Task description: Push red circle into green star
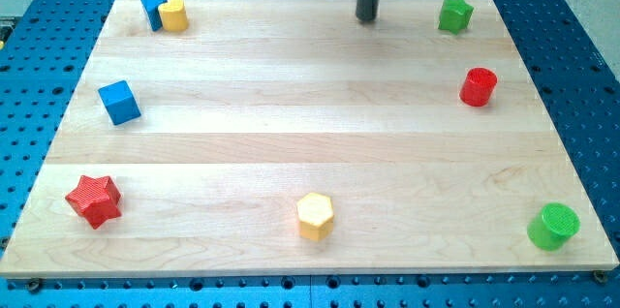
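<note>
Wooden bench (291,105) on a blue perforated base (39,66), blocks spread mostly round the edges. Going from the view's left: red star (94,200) near the bottom-left corner, lying flat, alone. Above it, blue cube (119,102) by the left edge, about mid-height, turned a bit off square. Top-left corner: a blue block (152,11), shape not clear, tilted, touching or just beside a yellow heart (173,15) on its right; can't tell if they actually touch. Bottom centre: yellow hexagon (315,216), well apart from everything. Top, right of centre: dark rod coming down from the view's top, my tip (365,19) moving near the top edge of the bench, no block touching it. No gripper on this arm, just the rod, so nothing is held. Green star (454,15) sits in the top-right corner, to the right of my tip with a clear gap between. Red circle (478,87), a short upright cylinder, is below and slightly right of the green star, near the right edge, apart from it, not touching. It is also well apart from my tip, down and to the right. Green cylinder (553,226) at the bottom-right corner, upright, alone.
</note>
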Tool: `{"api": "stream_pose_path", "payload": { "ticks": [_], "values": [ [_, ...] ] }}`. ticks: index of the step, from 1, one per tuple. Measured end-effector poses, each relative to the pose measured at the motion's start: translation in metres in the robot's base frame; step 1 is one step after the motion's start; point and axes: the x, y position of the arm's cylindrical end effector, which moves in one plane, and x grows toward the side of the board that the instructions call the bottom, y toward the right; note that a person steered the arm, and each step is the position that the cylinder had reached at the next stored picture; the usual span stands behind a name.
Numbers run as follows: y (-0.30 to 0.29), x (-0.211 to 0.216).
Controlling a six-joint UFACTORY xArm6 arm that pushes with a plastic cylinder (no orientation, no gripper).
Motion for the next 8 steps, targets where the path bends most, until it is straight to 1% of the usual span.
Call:
{"api": "stream_pose_path", "payload": {
  "ticks": [1,2,4,5,6,7,8],
  "values": [
    [-0.001,0.061],
    [0.071,0.066],
    [0.090,0.055],
    [0.119,0.049],
    [0.136,0.042],
    [0.136,0.042],
    [0.167,0.072]
  ]
}}
